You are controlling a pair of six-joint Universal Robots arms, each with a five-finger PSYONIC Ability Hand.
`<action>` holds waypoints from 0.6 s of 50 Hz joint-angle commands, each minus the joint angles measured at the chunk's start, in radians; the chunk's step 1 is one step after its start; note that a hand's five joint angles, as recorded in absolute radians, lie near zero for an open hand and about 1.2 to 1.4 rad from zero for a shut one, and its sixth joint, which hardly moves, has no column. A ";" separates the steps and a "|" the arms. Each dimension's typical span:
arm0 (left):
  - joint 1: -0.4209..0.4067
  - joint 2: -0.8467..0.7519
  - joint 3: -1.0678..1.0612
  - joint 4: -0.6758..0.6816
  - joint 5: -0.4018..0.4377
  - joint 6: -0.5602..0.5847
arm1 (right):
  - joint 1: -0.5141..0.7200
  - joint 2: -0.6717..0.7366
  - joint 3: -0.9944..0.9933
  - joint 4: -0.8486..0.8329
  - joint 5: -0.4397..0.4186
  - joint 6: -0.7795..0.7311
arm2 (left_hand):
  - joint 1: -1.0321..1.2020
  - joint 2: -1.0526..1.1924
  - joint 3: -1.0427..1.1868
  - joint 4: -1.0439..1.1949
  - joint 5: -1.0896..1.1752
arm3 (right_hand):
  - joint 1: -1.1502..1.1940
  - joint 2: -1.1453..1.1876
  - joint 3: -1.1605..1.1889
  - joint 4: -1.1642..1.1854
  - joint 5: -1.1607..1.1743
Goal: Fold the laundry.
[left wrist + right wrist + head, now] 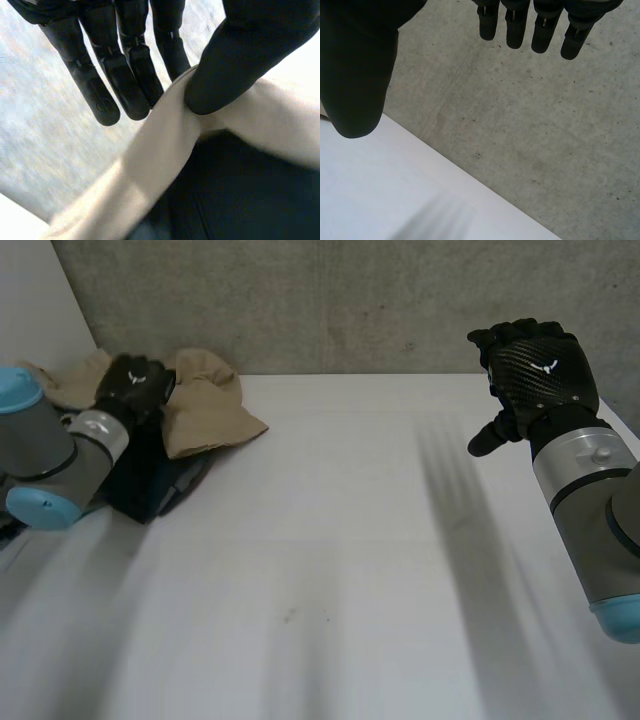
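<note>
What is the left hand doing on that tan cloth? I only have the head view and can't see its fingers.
Observer: In the left wrist view, the left hand pinches a fold of the tan cloth between its thumb and straight fingers.
Operator: Anything under that fold?
Observer: A dark blue garment lies right beneath it, under the palm.
Operator: Is the right hand holding anything?
Observer: No. In the right wrist view, the right hand has straight fingers with the thumb held apart. Nothing is between them; past them are the concrete wall and the table.
</note>
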 commanded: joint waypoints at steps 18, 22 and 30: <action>-0.619 0.137 -0.060 0.099 -0.067 -0.570 | -0.092 -0.012 -0.049 0.008 0.026 -0.007 | 0.255 0.204 0.212 0.202 0.235 | -0.056 -0.038 -0.037 -0.035 -0.043; -0.666 0.031 -0.010 0.086 -0.096 -0.565 | -0.121 -0.012 -0.058 0.009 0.025 -0.005 | 0.057 0.006 0.015 0.005 0.038 | -0.056 -0.038 -0.037 -0.035 -0.043; -0.696 0.044 -0.084 0.052 -0.109 -0.553 | -0.150 0.032 -0.099 0.076 0.009 -0.013 | -0.860 -0.911 -0.902 -0.913 -0.880 | -0.056 -0.038 -0.037 -0.035 -0.043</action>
